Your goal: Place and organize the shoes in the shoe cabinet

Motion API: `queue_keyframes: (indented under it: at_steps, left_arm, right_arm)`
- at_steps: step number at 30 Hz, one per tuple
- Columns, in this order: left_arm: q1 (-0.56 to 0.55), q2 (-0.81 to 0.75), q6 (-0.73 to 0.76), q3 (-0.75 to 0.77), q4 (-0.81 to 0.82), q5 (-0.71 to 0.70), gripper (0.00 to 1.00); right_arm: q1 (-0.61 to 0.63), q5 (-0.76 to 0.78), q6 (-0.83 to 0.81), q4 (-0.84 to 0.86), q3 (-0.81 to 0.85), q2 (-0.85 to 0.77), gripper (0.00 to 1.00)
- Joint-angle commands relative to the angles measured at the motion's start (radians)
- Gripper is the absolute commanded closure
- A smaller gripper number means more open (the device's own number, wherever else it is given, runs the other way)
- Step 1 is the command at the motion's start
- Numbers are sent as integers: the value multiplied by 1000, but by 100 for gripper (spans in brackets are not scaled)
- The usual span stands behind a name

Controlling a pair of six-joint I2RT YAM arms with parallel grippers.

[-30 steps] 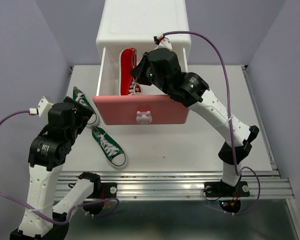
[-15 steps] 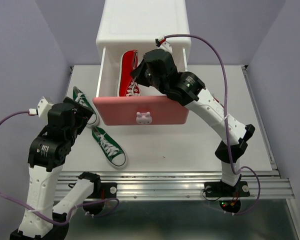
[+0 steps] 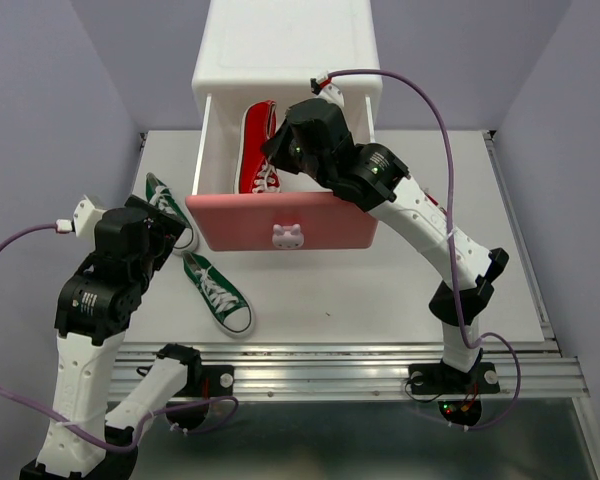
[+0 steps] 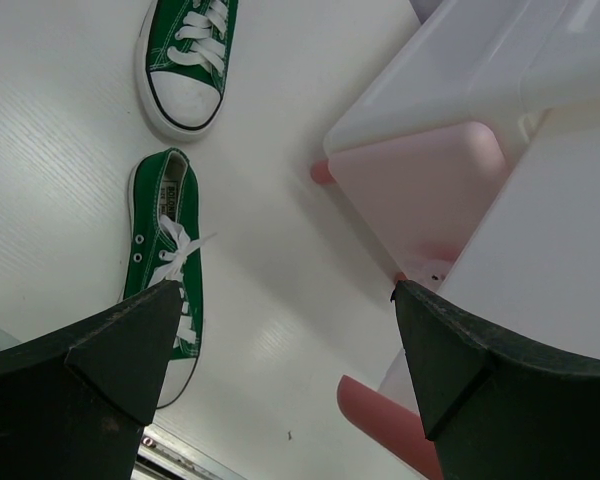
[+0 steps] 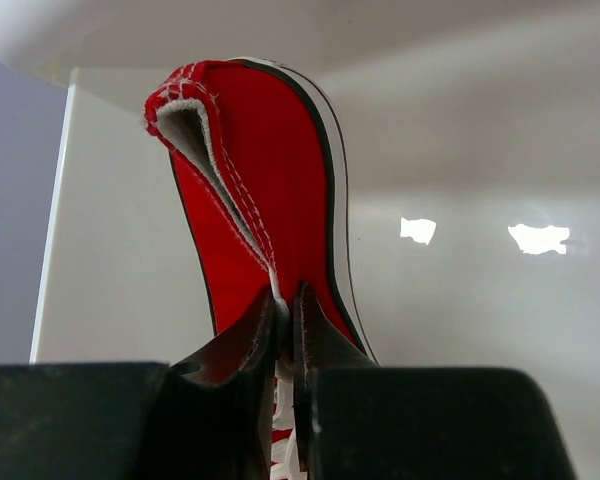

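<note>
The white shoe cabinet (image 3: 285,45) stands at the back with its upper drawer (image 3: 280,222) pulled out; the front is dark pink with an animal-face knob. My right gripper (image 3: 280,142) is inside the drawer, shut on the side wall of a red shoe (image 3: 257,140), which stands heel-up in the right wrist view (image 5: 270,170) with the gripper (image 5: 286,312) pinching it. I see only one red shoe. Two green shoes lie on the table left of the drawer, one (image 3: 166,205) far and one (image 3: 218,293) near. My left gripper (image 3: 176,228) is open and empty above them (image 4: 285,345).
The left wrist view shows both green shoes (image 4: 185,50) (image 4: 163,258), the paler lower drawer front (image 4: 420,190) and the open drawer's pink edge (image 4: 380,425). A metal rail (image 3: 350,365) runs along the table's near edge.
My right arm has shifted slightly with the red shoe, a little deeper into the drawer. The left arm and green shoes have not moved.
</note>
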Motion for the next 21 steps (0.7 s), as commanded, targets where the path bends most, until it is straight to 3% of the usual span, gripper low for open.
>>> queue_keyframes:
  at_steps: [1,11,21]
  left_arm:
    - [2,-11,-12,2,-12,-36,1]
    - [2,-27,-28,-1,-30,-41,1]
    - [2,-38,-32,6,-42,-44,1]
  right_arm:
    - [11,8,20,40,42,-22,88]
    - [11,11,20,40,31,-28,74]
    - [11,7,21,51,23,-28,69]
